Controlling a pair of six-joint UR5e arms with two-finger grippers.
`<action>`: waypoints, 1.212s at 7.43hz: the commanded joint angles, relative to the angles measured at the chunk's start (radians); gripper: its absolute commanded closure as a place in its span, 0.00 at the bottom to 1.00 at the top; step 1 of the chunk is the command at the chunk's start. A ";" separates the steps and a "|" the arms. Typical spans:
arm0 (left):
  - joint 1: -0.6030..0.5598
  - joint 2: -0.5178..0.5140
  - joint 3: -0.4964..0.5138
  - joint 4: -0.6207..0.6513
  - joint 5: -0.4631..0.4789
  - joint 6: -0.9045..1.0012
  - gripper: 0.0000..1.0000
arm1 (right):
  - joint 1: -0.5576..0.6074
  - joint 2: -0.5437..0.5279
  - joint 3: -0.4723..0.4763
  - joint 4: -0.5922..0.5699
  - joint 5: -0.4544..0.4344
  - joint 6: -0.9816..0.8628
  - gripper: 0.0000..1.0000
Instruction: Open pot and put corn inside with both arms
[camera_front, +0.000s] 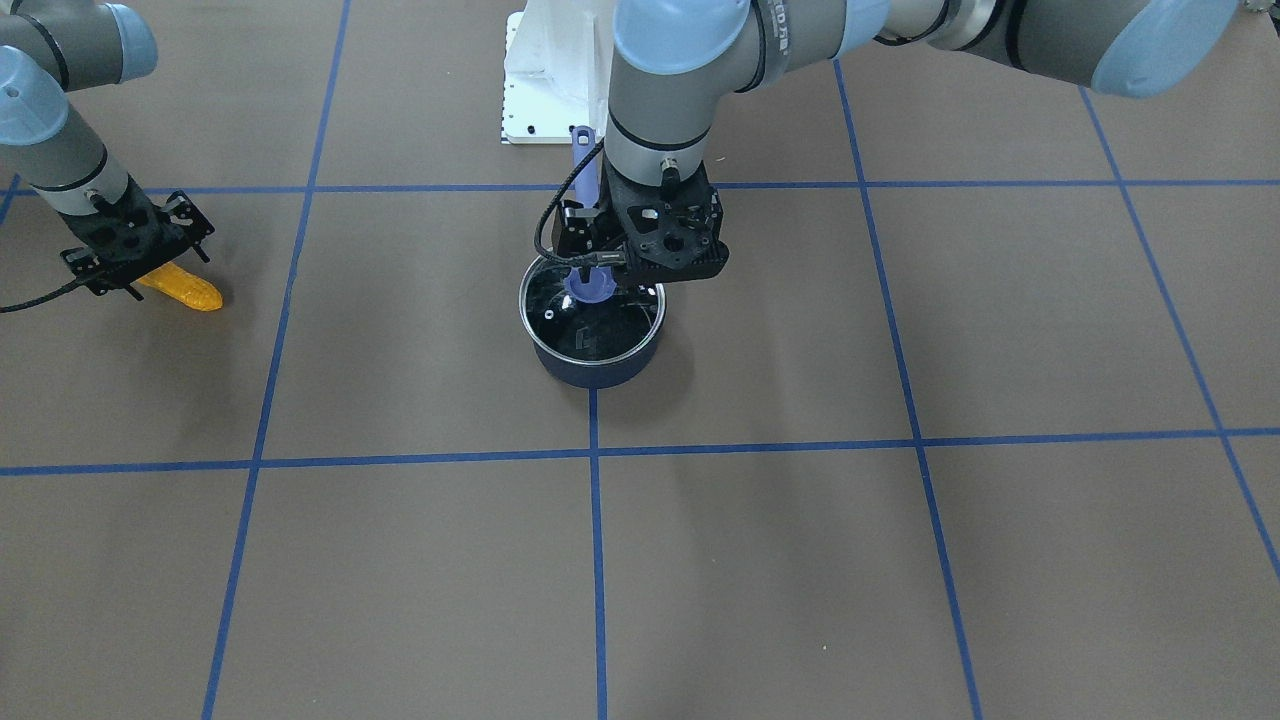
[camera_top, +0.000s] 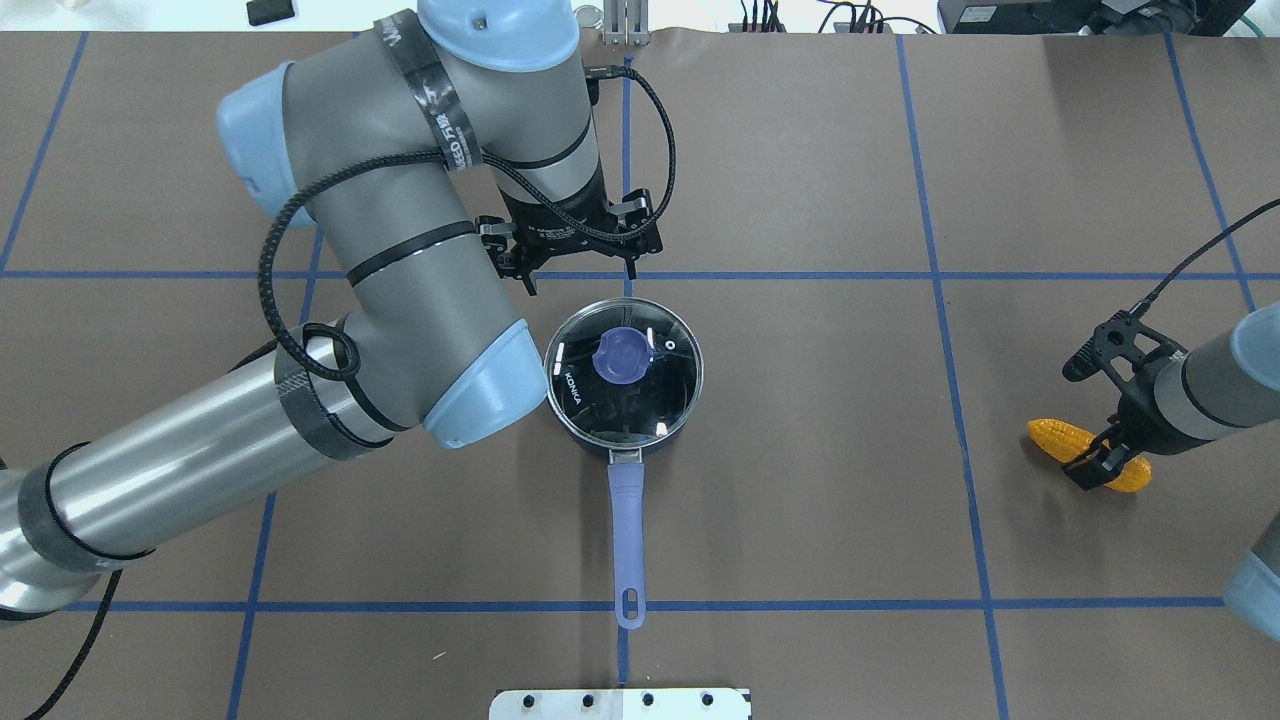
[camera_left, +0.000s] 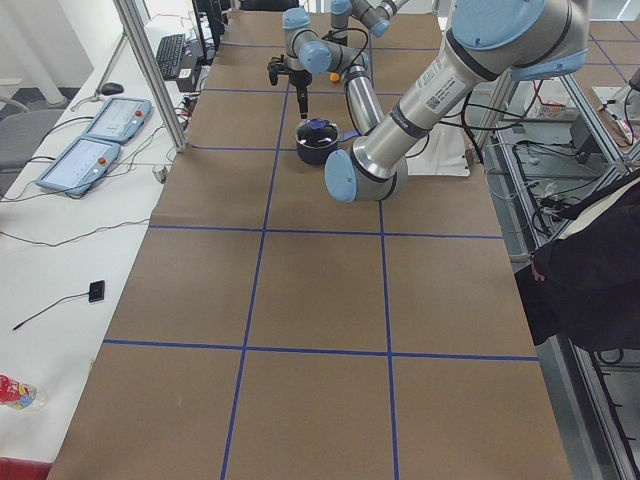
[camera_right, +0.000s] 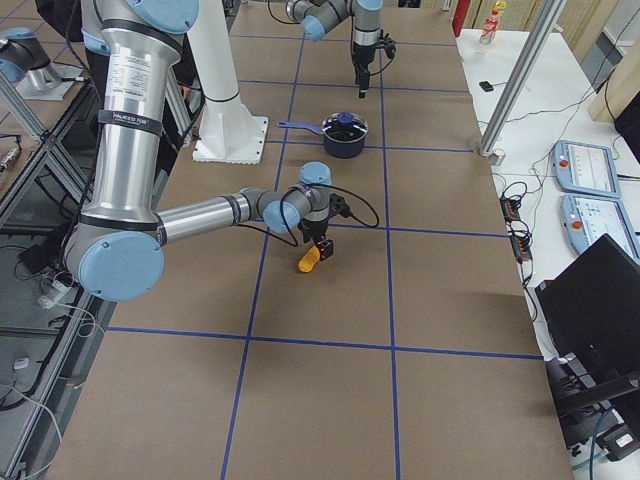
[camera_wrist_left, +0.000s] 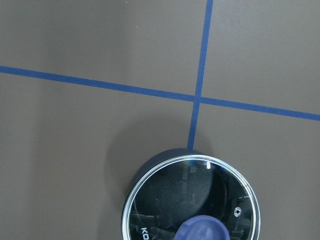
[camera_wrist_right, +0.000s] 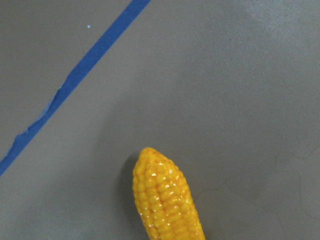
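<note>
Step in hand: lid removal, judged not yet begun; glass lid (camera_top: 640, 410) is seated on the pot (camera_front: 590, 372)
Left gripper (camera_front: 598, 262): held above the blue knob (camera_top: 622, 356), apparently clear of it; jaws open
Right gripper (camera_top: 1098, 462): set down astride the corn (camera_top: 1055, 436); clamping cannot be confirmed
Corn location: on the table, well apart from the pot, on the robot's right
Next move: a centred descent and closure on the knob is judged to be required, then a straight lift

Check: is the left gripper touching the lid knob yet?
Apart. In the exterior right view the left gripper hangs above the lid knob, with a clear gap between them.
</note>
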 joint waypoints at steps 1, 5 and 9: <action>0.043 -0.001 0.066 -0.079 0.052 -0.029 0.02 | 0.001 0.000 0.000 0.001 0.004 0.003 0.38; 0.078 0.001 0.096 -0.103 0.086 -0.046 0.02 | 0.001 0.000 0.010 0.001 0.009 0.013 0.62; 0.110 0.004 0.107 -0.107 0.112 -0.051 0.02 | 0.030 0.002 0.017 0.001 0.051 0.000 0.63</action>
